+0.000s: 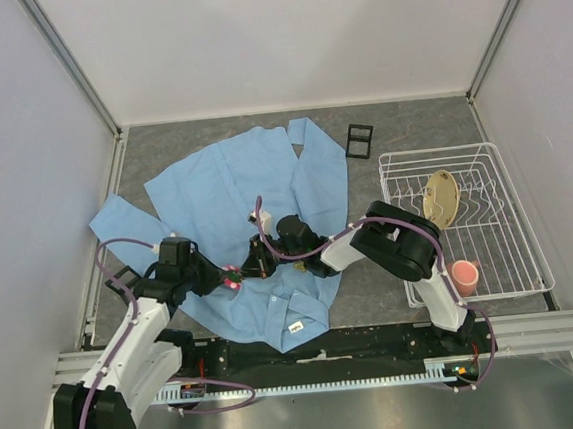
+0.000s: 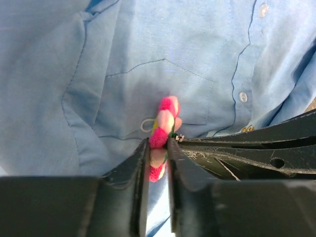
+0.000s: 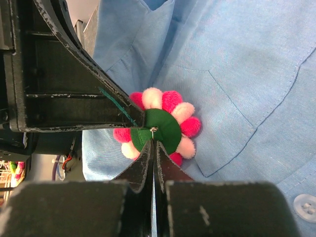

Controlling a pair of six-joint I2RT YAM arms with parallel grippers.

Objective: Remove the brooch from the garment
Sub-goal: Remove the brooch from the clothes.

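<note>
The garment [image 1: 234,184] is a light blue shirt spread on the grey table, collar and white label towards me. The brooch [image 1: 231,278] is a pink and white pompom flower at the chest pocket. In the left wrist view the brooch [image 2: 167,114] stands edge-on and my left gripper [image 2: 158,147] is closing on its lower petals. In the right wrist view the brooch [image 3: 173,129] shows its green felt back. My right gripper [image 3: 154,143] is shut with its tips at the small metal pin on that back. The right gripper [image 1: 258,261] lies just right of the left gripper [image 1: 224,276].
A white wire dish rack [image 1: 516,255] stands at the right with a tan plate [image 1: 442,198] and a pink cup [image 1: 465,276]. A small black frame [image 1: 358,140] lies just right of the shirt's far end. A small gold emblem [image 2: 247,129] sits near the shirt's buttons.
</note>
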